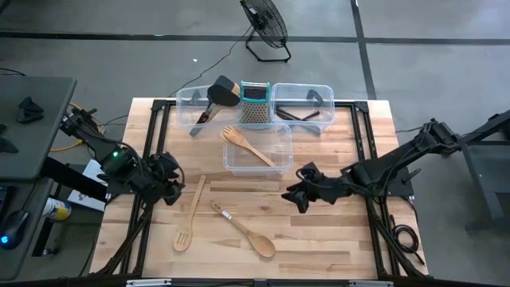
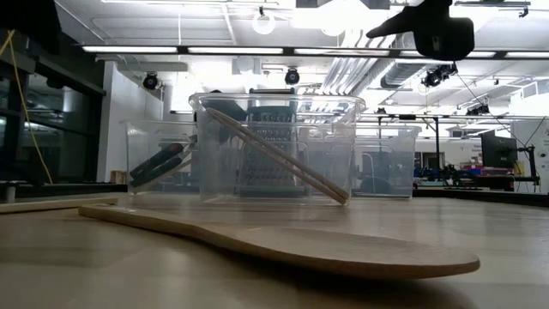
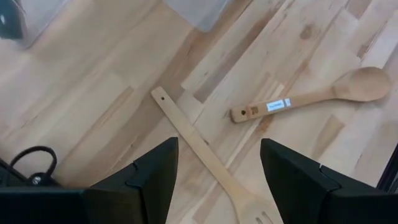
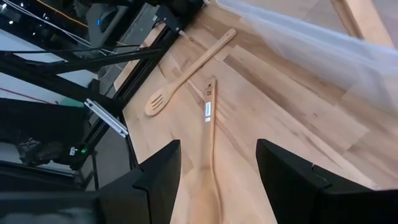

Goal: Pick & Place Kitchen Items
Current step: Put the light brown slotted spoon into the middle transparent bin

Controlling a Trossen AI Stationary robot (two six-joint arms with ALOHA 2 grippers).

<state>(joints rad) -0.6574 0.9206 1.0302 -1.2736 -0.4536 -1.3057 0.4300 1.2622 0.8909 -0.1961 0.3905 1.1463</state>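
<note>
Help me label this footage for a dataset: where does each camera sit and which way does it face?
High view: overhead, looking straight down on the table, with both arms and both grippers.
Low view: at tabletop height, facing the clear bins; one arm hangs overhead.
Left wrist view: looks down past its open fingers at the slotted spoon.
Right wrist view: past the right gripper at the wooden spoon.
Both wrist views share these two utensils.

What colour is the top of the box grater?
Teal; the grater shows it best in the high view.
</note>
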